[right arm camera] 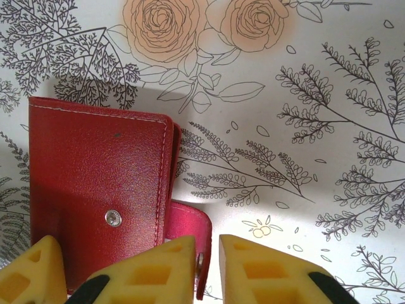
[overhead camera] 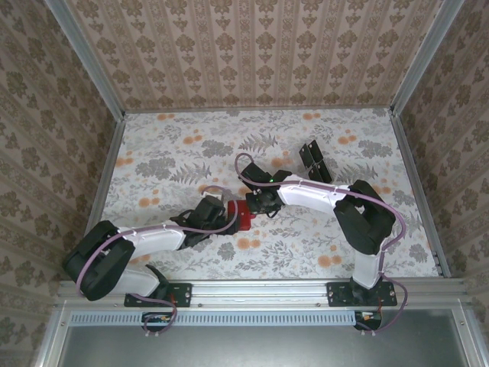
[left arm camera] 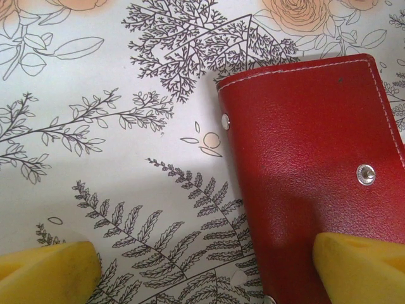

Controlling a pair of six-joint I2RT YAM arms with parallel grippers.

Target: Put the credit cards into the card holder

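The card holder (left arm camera: 304, 139) is a red wallet lying closed on the flowered table, also seen from above (overhead camera: 243, 217). My left gripper (left arm camera: 205, 253) is open, straddling the wallet's left edge, one yellow finger (left arm camera: 361, 266) over the red cover. My right gripper (right arm camera: 207, 247) has closed to a narrow slot round the wallet's clasp tab (right arm camera: 190, 221), which stands on edge between its pads; one pad touches the snap. A black box with compartments stands farther back on the table, right of centre.
Patterned walls enclose the table (overhead camera: 168, 153) on three sides. Both arms meet over the wallet at mid table. A finger of the left gripper (right arm camera: 31, 272) shows beside the wallet in the right wrist view.
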